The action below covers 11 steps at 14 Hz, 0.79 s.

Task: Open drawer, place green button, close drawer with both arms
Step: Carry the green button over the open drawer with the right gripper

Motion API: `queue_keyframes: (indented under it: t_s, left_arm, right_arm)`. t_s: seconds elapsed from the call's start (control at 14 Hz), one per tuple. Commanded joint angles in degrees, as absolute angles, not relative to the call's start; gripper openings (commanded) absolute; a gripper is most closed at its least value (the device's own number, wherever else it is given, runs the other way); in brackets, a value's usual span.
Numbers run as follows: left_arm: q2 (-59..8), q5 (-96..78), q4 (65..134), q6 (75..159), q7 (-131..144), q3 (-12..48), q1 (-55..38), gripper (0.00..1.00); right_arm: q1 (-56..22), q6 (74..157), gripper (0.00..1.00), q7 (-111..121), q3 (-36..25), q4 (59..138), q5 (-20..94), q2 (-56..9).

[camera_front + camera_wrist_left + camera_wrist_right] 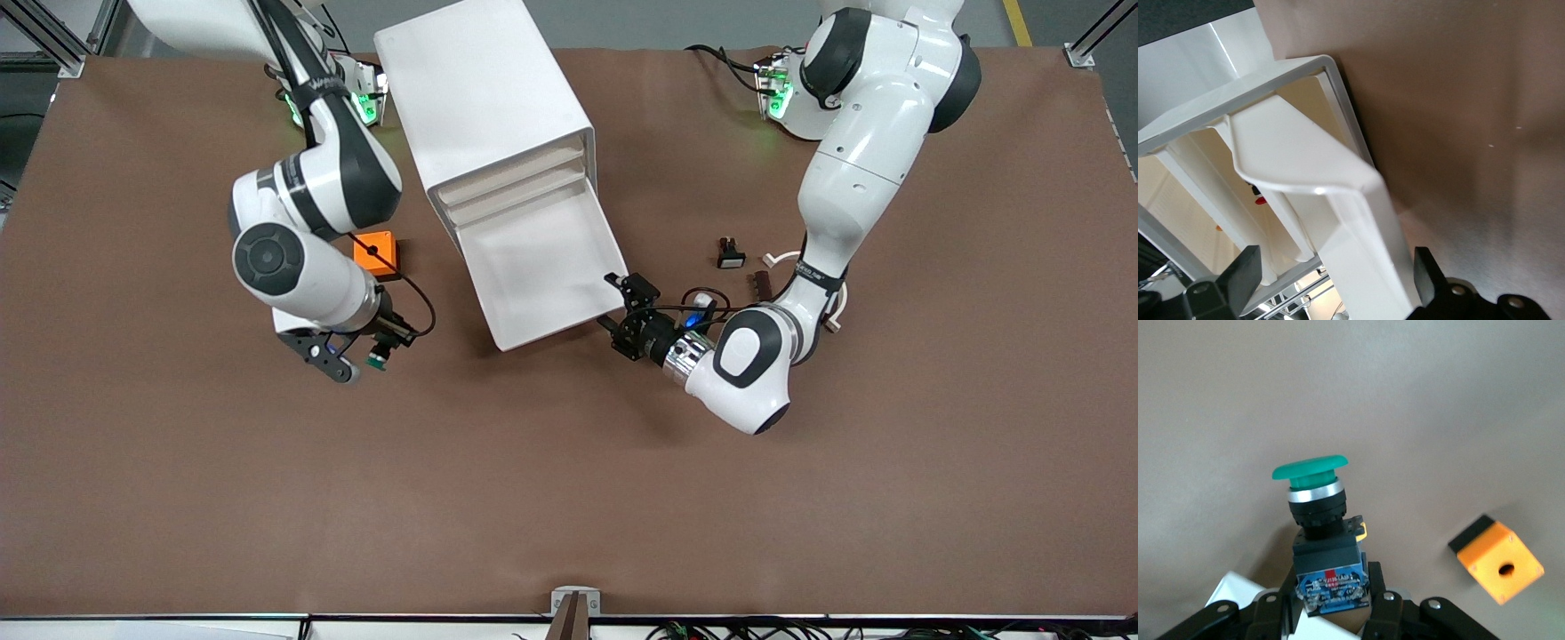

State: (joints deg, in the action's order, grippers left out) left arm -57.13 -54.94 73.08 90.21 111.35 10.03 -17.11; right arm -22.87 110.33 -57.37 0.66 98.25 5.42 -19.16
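The white cabinet point(484, 98) lies at the table's middle with its lowermost drawer point(542, 267) pulled out as a wide shallow tray with nothing in it. My left gripper point(615, 308) is at the drawer's front corner toward the left arm's end. It stands open, one finger on each side of the drawer's front lip point(1338, 193), with gaps showing at both. My right gripper point(360, 360) is shut on the blue-black body of the green-capped button point(1318, 513). It holds the button point(380, 359) over bare table, toward the right arm's end from the drawer.
An orange box with a hole point(375, 252) sits beside the cabinet, partly under my right arm. A black button with a white cap point(730, 254) and a few small parts point(763, 283) lie toward the left arm's end. The two upper drawers are shut.
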Motion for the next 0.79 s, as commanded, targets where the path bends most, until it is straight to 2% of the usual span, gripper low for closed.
queue_keyframes:
  t_s: [0.0, 0.21, 0.5, 0.71]
  left_arm:
    - [-56.34, -53.01, 73.3, 91.84, 110.48, 9.4, -18.19, 1.0]
    - [-56.25, -50.98, 73.21, 93.25, 110.22, 9.32, -18.37, 1.0]
    - [-55.46, -50.63, 72.95, 93.17, 95.83, 9.93, -17.76, 1.0]
    - [-55.46, -50.54, 69.71, 89.84, 90.82, 9.23, -17.49, 1.0]
  right_arm:
    - [-26.7, 109.07, 0.0, -64.13, 0.35, 99.93, 5.71, -15.83]
    - [-32.85, 110.12, 0.0, -73.36, 0.26, 100.28, 5.63, -16.34]
    - [-37.34, 110.83, 0.0, -80.58, 0.26, 101.33, 5.54, -16.35]
    - [-40.42, 115.38, 0.0, -84.62, 0.18, 104.84, 5.36, -16.08]
